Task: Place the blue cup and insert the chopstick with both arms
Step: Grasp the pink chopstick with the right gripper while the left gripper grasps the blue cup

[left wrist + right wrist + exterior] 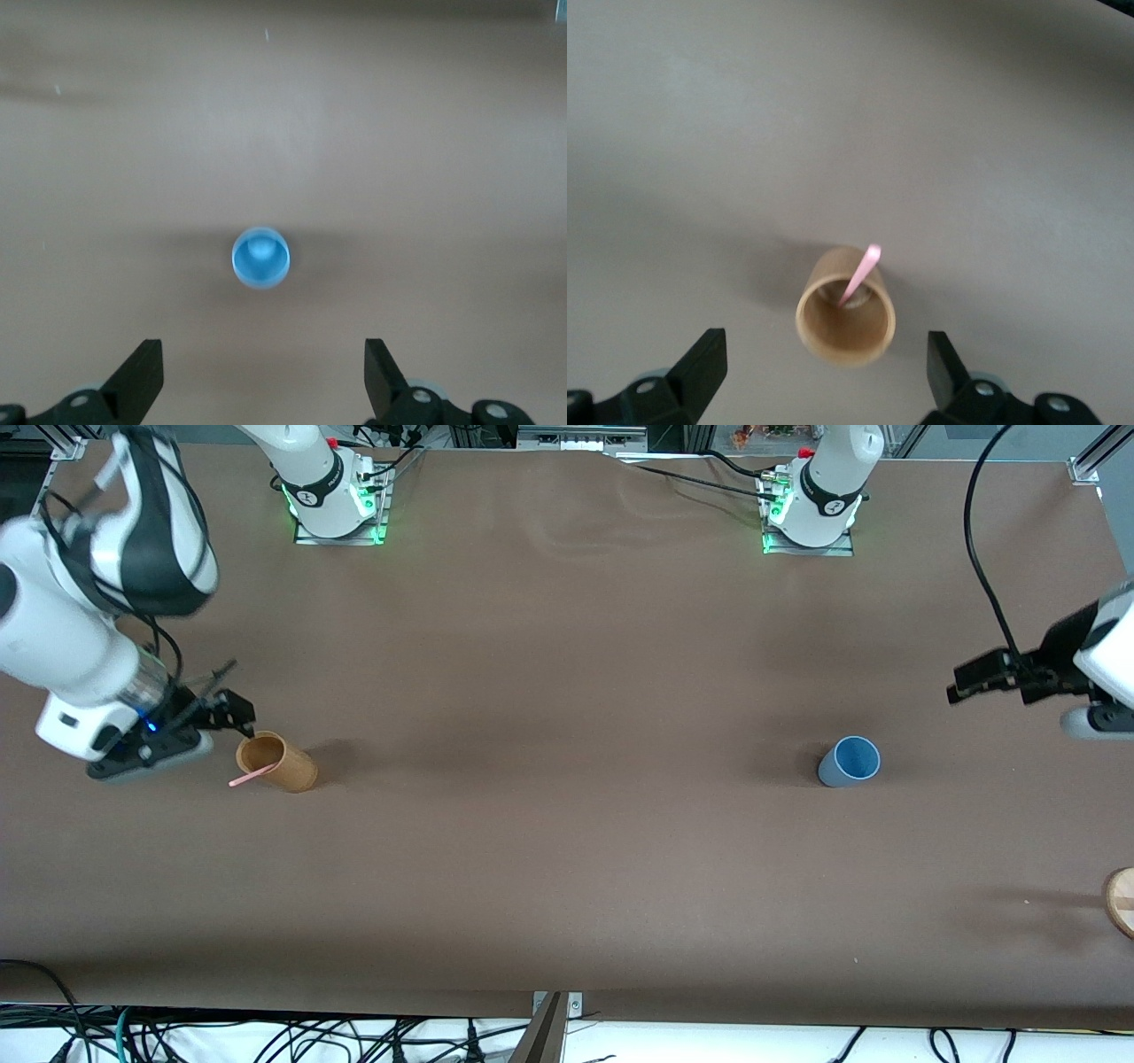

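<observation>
Above the tan cup (276, 762) the right gripper (819, 376) hangs spread and empty over the chopstick (860, 274) leaning inside, while the left gripper (263, 376) gapes over the upright blue cup (849, 762); risk: descending fingers could topple either cup.

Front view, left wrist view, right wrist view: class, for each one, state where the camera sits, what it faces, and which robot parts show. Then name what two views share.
Front view: high across the table, facing both arms' bases; shows the blue cup, tan cup and chopstick.
Left wrist view: above the blue cup, open left gripper showing.
Right wrist view: above the tan cup holding the chopstick, open right gripper showing.
Shared: front and left wrist views both show the blue cup.
</observation>
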